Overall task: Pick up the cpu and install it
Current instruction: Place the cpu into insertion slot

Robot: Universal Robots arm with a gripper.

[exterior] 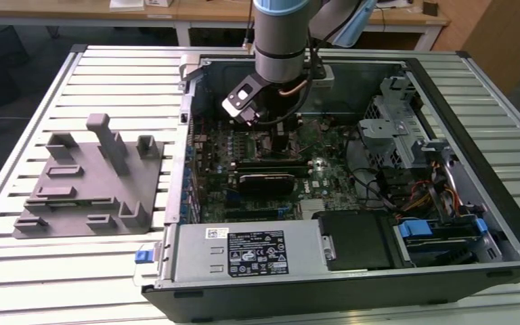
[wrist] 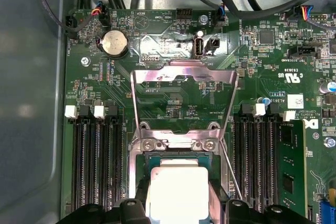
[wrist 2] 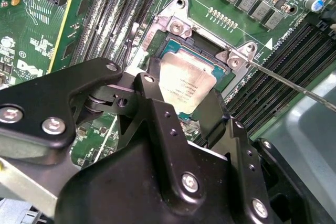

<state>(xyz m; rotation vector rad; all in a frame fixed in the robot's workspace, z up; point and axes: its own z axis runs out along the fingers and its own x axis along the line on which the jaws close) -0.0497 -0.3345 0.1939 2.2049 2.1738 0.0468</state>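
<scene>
Squarely over the socket (wrist 2: 176, 24), the pincer (wrist 2: 181, 92) is open around the cpu (wrist 2: 189, 77).

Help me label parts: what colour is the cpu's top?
The cpu is pale silver-white on top, clearest in the first wrist view.

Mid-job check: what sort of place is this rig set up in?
Likely a lab or workshop bench: an open computer case on a slatted metal table, wooden desks behind, the pincer open around the cpu at the motherboard.
</scene>
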